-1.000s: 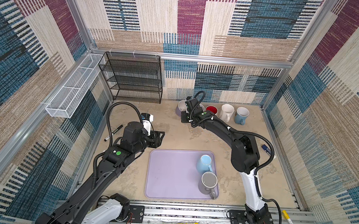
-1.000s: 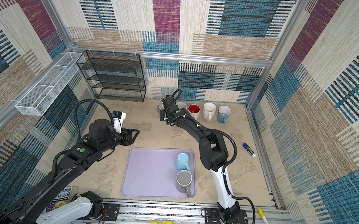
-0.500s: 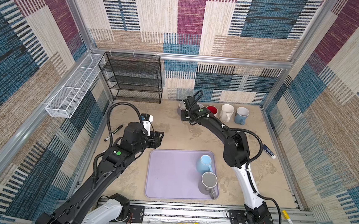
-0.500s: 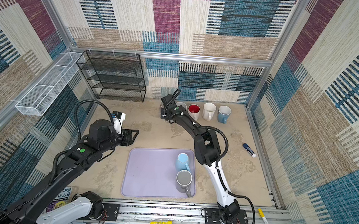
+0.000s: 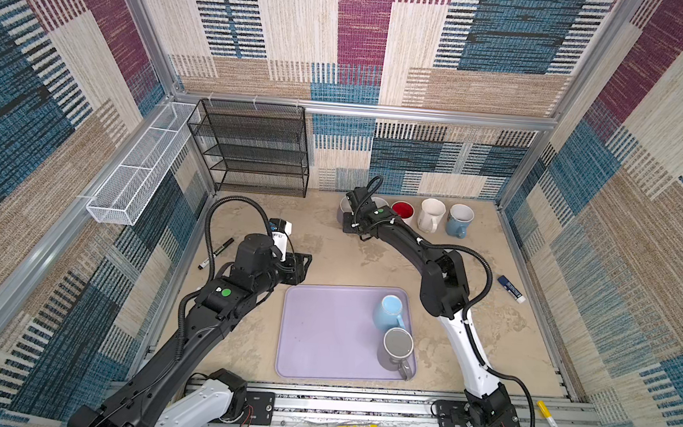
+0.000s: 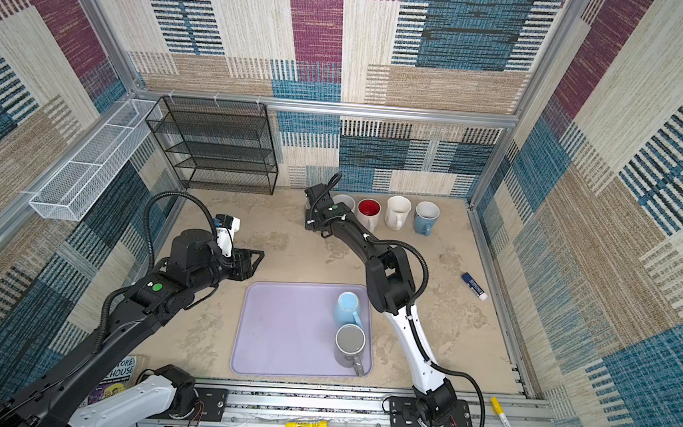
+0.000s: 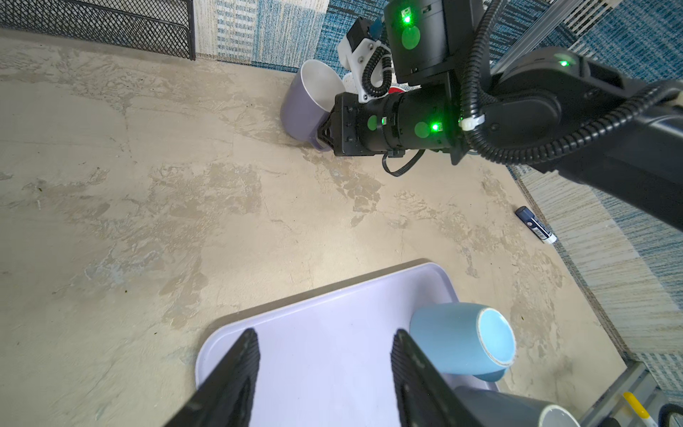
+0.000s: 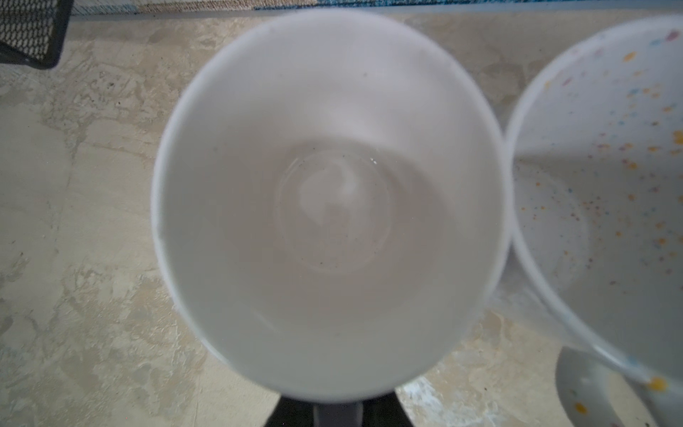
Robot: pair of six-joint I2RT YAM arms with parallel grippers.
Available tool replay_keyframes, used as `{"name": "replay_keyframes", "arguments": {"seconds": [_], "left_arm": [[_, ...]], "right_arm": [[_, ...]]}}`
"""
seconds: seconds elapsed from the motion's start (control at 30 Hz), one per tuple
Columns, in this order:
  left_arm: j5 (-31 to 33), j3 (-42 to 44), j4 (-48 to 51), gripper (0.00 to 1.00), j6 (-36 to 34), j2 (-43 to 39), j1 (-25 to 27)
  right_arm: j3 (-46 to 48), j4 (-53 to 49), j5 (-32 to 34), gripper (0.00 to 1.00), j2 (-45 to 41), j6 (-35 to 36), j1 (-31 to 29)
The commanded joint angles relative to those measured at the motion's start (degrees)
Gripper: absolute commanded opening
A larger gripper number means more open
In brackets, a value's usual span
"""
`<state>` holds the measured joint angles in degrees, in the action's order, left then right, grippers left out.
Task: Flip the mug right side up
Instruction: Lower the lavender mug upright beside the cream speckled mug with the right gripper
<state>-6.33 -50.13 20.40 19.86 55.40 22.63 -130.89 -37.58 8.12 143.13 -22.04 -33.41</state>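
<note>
Beige tabletop (image 5: 329,242), far mug row. My right gripper (image 7: 324,134) clamped on handle of lavender mug (image 8: 332,203); mug just ahead, mouth up (slight tilt), speckled mug (image 8: 610,185) just beside. Step: set-down. Next: level it, release gently. Left gripper (image 7: 325,369) half-open, empty.

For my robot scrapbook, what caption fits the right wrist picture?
Looking into the white inside of the mug, its handle pinched by the right hand, a speckled mug right beside it.

Right gripper (image 8: 336,412) clamped, arm outstretched; left gripper (image 7: 325,334) parted.
</note>
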Motion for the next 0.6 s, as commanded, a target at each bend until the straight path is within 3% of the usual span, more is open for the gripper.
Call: {"name": "replay_keyframes", "arguments": {"seconds": [0.0,0.37,0.57], "left_arm": [[0.22,-0.02,0.04,0.58,-0.85,-0.12,-0.04],[-0.18,-0.23,0.16,0.58,-0.71,0.33,0.02],[-0.48,-0.38,0.16,0.58,-0.70,0.50,0.03]], "right_arm": [[-1.27,2.44,1.95,0.00,0.43,0.00,-0.07],[-3.15,0.47,1.90,0.00,2.13,1.53,0.01],[-4.55,-0.83,2.08,0.12,2.85,2.24,0.01]]}}
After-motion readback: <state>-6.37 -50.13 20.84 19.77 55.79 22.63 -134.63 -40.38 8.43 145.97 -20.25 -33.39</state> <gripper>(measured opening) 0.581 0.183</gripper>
